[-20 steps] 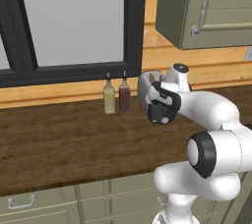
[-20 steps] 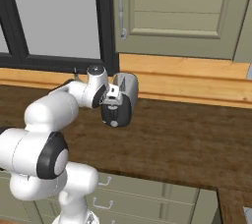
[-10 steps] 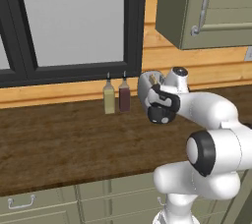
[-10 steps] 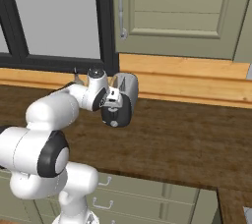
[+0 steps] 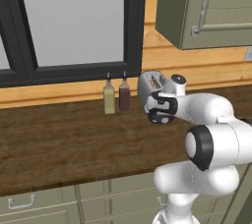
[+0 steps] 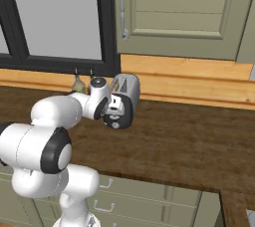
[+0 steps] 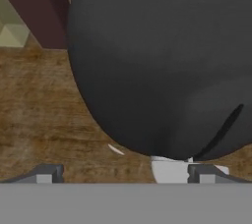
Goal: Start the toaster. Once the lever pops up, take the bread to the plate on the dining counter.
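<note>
Closer now, the claw (image 5: 158, 111) has crept against the toaster (image 6: 127, 87) at mid-frame on the worktop (image 5: 59, 139), likely seeking its lever; its spread I cannot tell. Bread sits inside the toaster's slot.

The white Franka arm with dark joints was folded forward at elbow height, its forearm running level toward the wall. The hand and its two-finger gripper (image 5: 156, 104) pointed away from the base and slightly down. In the hand view the two small dark fingertips (image 7: 47, 173) stood wide apart at the bottom edge, jaws spread.
</note>
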You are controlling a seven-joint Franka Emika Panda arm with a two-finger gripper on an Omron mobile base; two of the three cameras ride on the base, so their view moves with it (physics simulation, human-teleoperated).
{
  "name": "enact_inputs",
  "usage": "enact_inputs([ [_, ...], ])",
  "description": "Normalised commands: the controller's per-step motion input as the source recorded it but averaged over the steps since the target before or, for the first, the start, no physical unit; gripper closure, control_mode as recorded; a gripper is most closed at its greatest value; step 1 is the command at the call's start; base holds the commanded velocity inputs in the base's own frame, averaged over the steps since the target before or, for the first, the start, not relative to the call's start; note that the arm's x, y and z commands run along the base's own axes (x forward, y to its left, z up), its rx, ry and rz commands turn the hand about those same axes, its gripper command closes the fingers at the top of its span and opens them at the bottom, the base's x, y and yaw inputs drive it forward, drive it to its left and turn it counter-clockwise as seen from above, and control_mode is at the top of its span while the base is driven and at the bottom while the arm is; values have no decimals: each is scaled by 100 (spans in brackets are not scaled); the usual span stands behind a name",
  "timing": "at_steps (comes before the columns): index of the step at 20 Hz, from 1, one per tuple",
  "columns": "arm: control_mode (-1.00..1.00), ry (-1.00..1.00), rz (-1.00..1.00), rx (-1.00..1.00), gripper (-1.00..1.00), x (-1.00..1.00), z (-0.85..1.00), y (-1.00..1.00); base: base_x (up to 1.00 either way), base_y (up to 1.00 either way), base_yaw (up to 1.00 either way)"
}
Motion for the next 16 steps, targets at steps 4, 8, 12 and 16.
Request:
enact_inputs([
  [4,-100,0,0,0,-100,0,-33,0,0,0,0],
  [8,-100,0,0,0,-100,0,-29,0,0,0,0],
  [12,-100,0,0,0,-100,0,-28,0,0,0,0],
  [16,-100,-1,0,0,-100,-1,-10,0,0,0,0],
])
